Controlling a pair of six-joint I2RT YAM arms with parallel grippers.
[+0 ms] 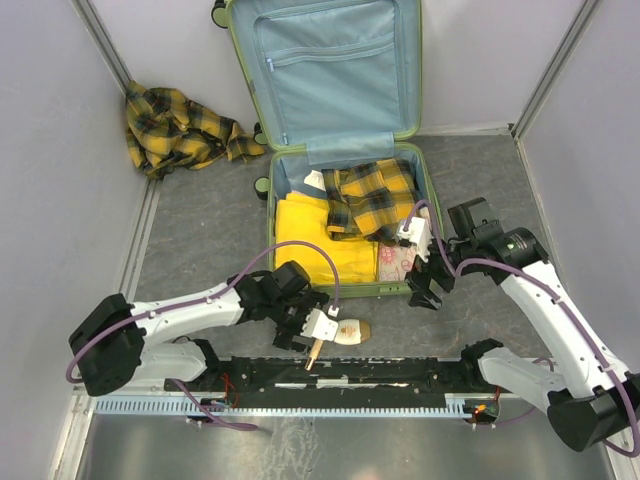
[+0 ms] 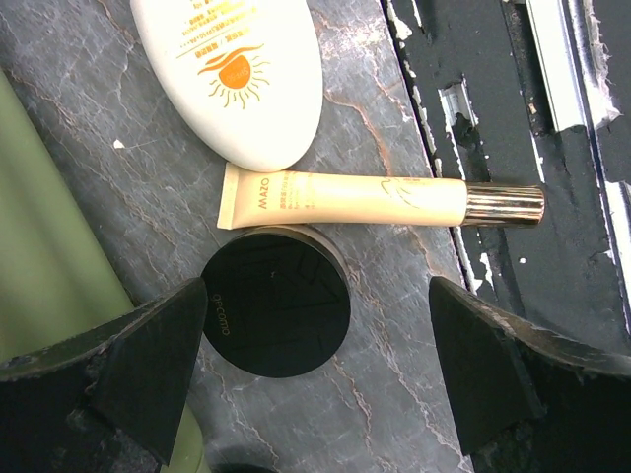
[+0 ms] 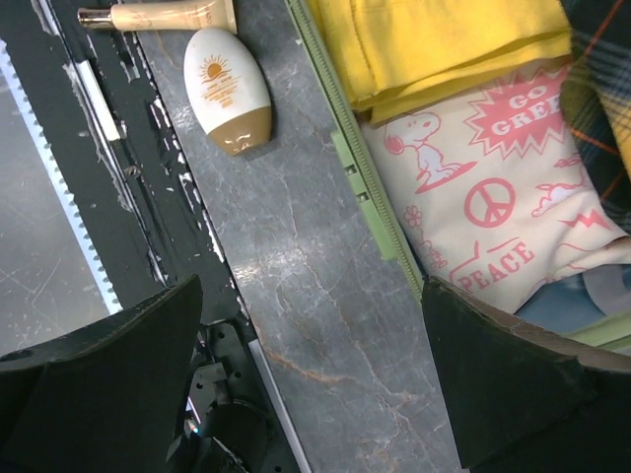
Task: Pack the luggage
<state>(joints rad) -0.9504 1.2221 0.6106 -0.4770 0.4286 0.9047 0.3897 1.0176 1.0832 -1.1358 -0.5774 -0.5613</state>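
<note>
The lime-green luggage (image 1: 268,190) lies open, its blue-lined lid (image 1: 335,70) leaning on the back wall. Inside are a yellow garment (image 1: 315,240), a plaid shirt (image 1: 375,200) and a cream cartoon pouch (image 3: 483,197). My left gripper (image 2: 320,365) is open just above the floor in front of the suitcase. A black round compact (image 2: 276,301) lies by its left finger, untouched. Beyond it lie a cream tube (image 2: 345,200) and a white sunscreen bottle (image 2: 227,69). My right gripper (image 3: 315,374) hangs open and empty over the floor beside the suitcase's front rim (image 3: 365,187).
A second yellow plaid shirt (image 1: 175,130) is crumpled in the far left corner outside the suitcase. The black mounting rail (image 1: 350,375) runs along the near edge, just in front of the toiletries. Walls close in on both sides.
</note>
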